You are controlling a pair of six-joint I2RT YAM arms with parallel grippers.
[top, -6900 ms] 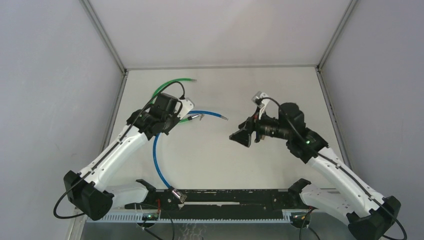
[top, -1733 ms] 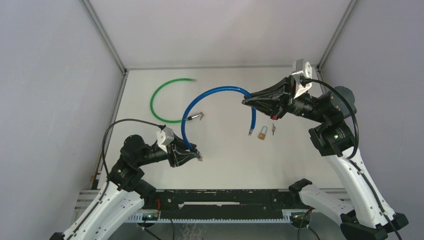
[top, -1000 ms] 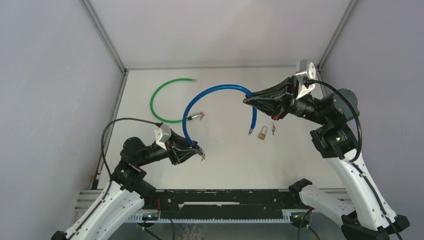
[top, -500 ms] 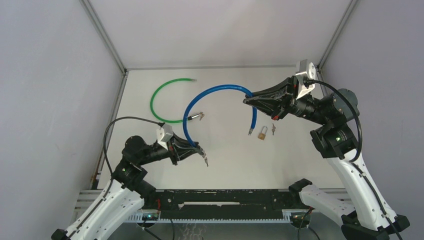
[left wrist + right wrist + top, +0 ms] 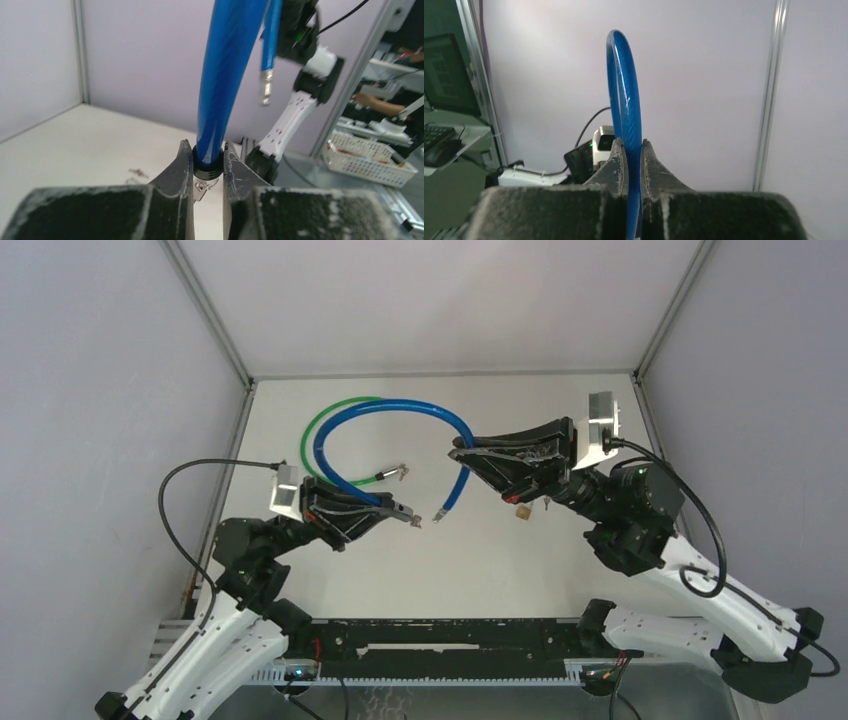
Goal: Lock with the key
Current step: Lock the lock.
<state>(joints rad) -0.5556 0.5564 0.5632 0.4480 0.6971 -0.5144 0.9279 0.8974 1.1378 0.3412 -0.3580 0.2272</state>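
Observation:
A blue cable (image 5: 395,403) arches high between both grippers. My left gripper (image 5: 400,512) is shut on its black end collar (image 5: 207,167), and a small metal ring and tab (image 5: 202,186) hang just below that collar. My right gripper (image 5: 455,450) is shut on the cable (image 5: 625,100) further along. Past that grip the cable hangs down to a bare metal tip (image 5: 438,516), in the air a short way right of the left fingertips. A brass padlock (image 5: 521,511) lies on the table, partly under the right gripper. The loose key beside it is partly hidden by that arm.
A green cable (image 5: 304,452) lies curled at the back left, its metal end fittings (image 5: 397,473) just beyond the left gripper. Grey walls close in on both sides and the back. A black rail (image 5: 450,632) runs along the near edge between the arm bases.
Both arms have lifted with the blue cable, whose arch now lies over the green one. The left gripper has raised the collar end, and the free tip hangs nearer to it.

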